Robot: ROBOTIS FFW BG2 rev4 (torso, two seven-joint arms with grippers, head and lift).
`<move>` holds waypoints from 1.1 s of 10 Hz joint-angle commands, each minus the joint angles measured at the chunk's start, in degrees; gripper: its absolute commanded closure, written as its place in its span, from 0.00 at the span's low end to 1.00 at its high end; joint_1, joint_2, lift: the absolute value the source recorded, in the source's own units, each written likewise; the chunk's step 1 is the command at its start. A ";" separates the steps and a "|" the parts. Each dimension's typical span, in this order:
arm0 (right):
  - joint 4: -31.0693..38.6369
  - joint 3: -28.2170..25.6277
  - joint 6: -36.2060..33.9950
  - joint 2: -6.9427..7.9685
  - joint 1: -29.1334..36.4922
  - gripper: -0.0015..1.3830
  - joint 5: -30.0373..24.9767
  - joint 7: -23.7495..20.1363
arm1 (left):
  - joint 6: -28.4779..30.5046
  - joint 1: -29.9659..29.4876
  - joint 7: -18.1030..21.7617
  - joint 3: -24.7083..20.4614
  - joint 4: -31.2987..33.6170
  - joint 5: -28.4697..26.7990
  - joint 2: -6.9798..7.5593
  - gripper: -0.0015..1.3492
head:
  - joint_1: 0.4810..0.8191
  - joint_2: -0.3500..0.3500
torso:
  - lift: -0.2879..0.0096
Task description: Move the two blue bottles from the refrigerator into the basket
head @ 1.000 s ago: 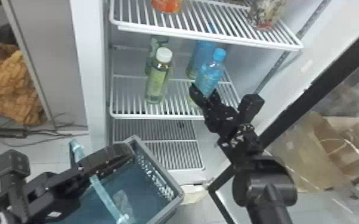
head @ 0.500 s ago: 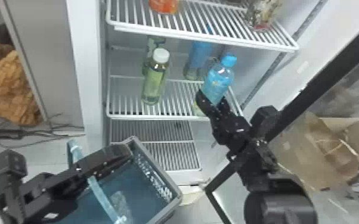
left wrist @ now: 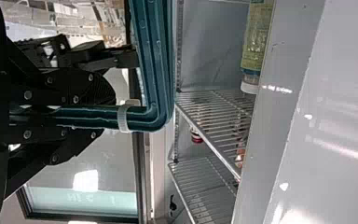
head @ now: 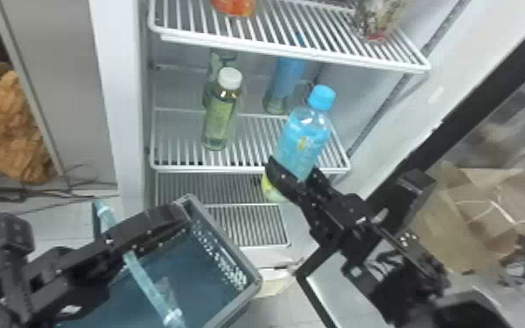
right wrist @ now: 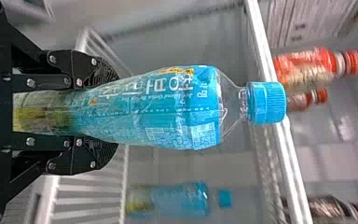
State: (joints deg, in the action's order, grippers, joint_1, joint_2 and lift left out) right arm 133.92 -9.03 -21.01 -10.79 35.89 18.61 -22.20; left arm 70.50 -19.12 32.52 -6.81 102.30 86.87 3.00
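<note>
Fingers of the right gripper (head: pixel 293 170) close around the lower part of a blue bottle (head: pixel 304 135), its cap up, at the front edge of a wire shelf (head: pixel 248 165) in the open refrigerator (head: pixel 120 87). A second blue bottle (head: pixel 285 78) stands farther back inside, near two green bottles (head: pixel 219 115). At left, the left gripper (head: pixel 183 214) has its fingers clamped on a teal bar of the basket (head: pixel 226 239), which sits lower, before the refrigerator.
</note>
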 commanded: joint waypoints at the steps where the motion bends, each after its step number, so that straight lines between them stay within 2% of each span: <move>1: 4.52 -0.11 -4.72 0.07 3.20 0.93 1.61 -1.18 | -0.19 0.00 0.00 0.07 0.00 0.08 -0.02 0.88 | 0.63 0.09 | 0.24; 4: 9.45 1.37 -9.50 -0.11 5.03 0.93 3.90 -3.99 | -0.33 0.71 0.00 0.30 -0.28 -0.04 -0.19 0.88 | 0.63 0.15 | 0.24; 5: 10.71 2.28 -11.47 -0.63 5.31 0.93 5.84 -5.22 | -0.33 0.85 0.00 0.41 -0.42 -0.04 -0.19 0.88 | 0.63 0.17 | 0.24; 7: 12.82 3.77 -16.96 -1.42 5.74 0.93 6.18 -6.63 | -0.33 0.99 0.00 0.30 -0.56 -0.04 -0.37 0.88 | 0.63 0.23 | 0.24; 10: 7.76 6.51 -21.46 -1.86 2.92 0.91 6.64 -9.18 | -0.62 1.69 0.17 0.41 -0.56 0.19 -0.46 0.88 | 0.63 0.30 | 0.24; 11: 5.93 7.88 -22.86 -2.13 1.94 0.78 7.78 -9.62 | -0.76 1.83 0.26 0.41 -0.56 0.19 -0.46 0.88 | 0.63 0.32 | 0.24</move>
State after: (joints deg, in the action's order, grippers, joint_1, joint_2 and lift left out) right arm 140.84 -1.90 -42.99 -12.78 38.35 25.85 -31.86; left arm 69.85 -17.37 32.79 -6.39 101.74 87.06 2.55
